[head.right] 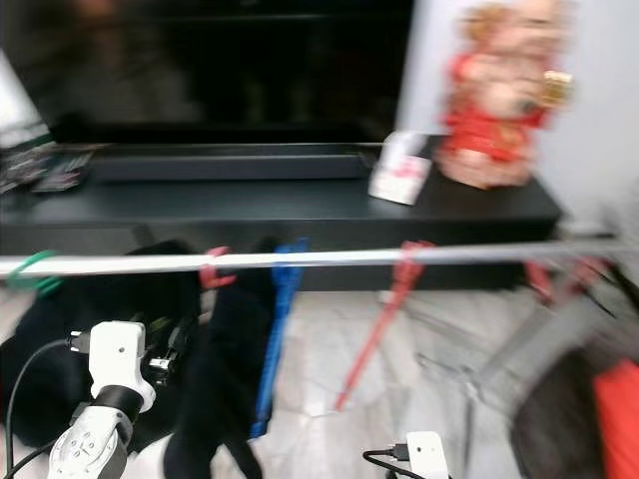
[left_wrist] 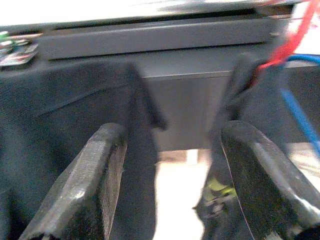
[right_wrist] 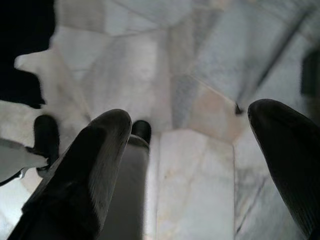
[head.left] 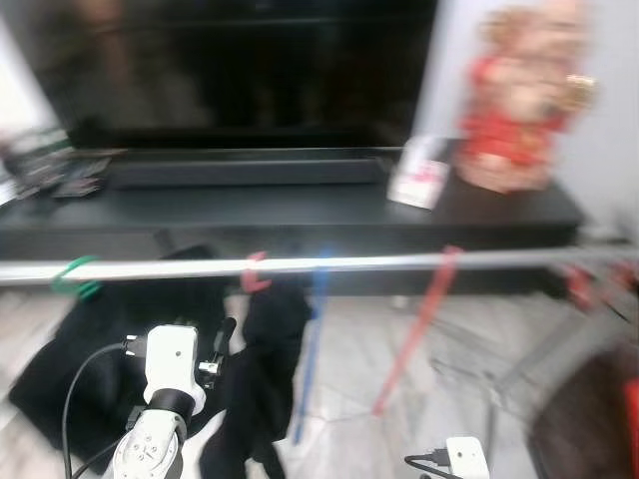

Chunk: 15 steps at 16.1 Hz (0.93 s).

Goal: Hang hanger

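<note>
A silver rail [head.left: 329, 263] runs across the blurred eye views. On it hang a green hook [head.left: 75, 274], a red hook [head.left: 255, 271] carrying a black garment [head.left: 265, 379], a bare blue hanger [head.left: 312, 339] and a bare red hanger [head.left: 419, 324], which slants. My left gripper [head.left: 222, 349] is raised below the rail, between two black garments. In the left wrist view it [left_wrist: 172, 135] is open, holding nothing, with dark cloth beyond each finger and the red hook [left_wrist: 287, 47] and blue hanger [left_wrist: 300, 117] off to one side. My right gripper [right_wrist: 192, 120] hangs low and open over the marble floor.
Behind the rail stands a low black TV stand [head.left: 300, 215] with a dark TV [head.left: 240, 70], a red and gold figurine [head.left: 519, 95] and a white box [head.left: 419, 172]. The rack's grey legs [head.left: 559, 349] spread over the marble floor at right.
</note>
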Tool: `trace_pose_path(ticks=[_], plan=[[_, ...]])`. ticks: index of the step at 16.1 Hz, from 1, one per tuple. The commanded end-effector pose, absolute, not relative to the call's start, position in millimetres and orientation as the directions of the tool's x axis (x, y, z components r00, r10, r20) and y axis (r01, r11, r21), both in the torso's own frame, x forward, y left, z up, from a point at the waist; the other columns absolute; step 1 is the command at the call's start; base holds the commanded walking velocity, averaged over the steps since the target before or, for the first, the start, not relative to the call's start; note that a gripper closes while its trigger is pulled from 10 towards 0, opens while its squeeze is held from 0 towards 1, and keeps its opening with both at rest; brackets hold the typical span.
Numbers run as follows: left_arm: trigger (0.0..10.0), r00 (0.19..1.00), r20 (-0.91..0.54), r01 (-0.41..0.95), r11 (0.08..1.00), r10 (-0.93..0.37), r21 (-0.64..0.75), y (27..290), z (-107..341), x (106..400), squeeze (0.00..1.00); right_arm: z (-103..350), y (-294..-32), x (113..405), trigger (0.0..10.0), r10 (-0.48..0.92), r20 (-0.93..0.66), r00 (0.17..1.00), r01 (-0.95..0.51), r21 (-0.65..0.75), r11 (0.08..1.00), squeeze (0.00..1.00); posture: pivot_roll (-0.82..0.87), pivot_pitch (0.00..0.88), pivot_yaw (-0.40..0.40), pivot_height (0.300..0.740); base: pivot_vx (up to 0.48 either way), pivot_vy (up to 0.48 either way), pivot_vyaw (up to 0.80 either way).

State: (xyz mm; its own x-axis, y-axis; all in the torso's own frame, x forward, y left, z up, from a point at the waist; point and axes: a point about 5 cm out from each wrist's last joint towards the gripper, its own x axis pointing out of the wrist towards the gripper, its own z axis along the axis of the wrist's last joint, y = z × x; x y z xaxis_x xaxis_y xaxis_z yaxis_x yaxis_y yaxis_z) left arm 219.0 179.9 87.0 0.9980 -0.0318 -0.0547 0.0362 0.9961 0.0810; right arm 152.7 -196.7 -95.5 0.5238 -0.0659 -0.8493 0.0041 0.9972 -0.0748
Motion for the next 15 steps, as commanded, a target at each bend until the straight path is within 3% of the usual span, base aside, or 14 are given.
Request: trace_pose_path(ticks=[1,6,11,15], plan=[[10.0,0.998,-0.050,0.033,0.996,-0.029,0.083,179.5,89.5,218.3,0.00,-97.0,-195.5,149.5,10.0,-0.063,-0.857,0.512,0.020,-0.061,0.998,0.00,-0.03,0.000,-0.014,0.740,0.000,0.000,0.00],[10.0,0.998,-0.052,0.036,0.996,-0.032,0.080,180.5,90.7,219.7,0.00,-96.9,-195.1,149.9,10.0,-0.063,-0.855,0.516,0.031,-0.054,0.998,0.00,-0.03,0.000,-0.010,0.740,0.000,0.000,0.00],[10.0,0.998,-0.048,0.030,0.996,-0.026,0.083,181.6,93.1,222.4,0.00,-96.3,-195.2,151.6,10.0,-0.056,-0.856,0.513,-0.003,-0.067,0.998,0.00,-0.03,0.000,-0.009,0.740,0.000,0.284,0.00],[10.0,0.998,-0.050,0.034,0.996,-0.030,0.086,181.4,93.5,223.3,0.00,-96.1,-194.4,152.3,10.0,-0.048,-0.854,0.517,0.003,-0.055,0.998,0.00,-0.03,0.000,-0.008,0.740,0.000,0.282,0.40]])
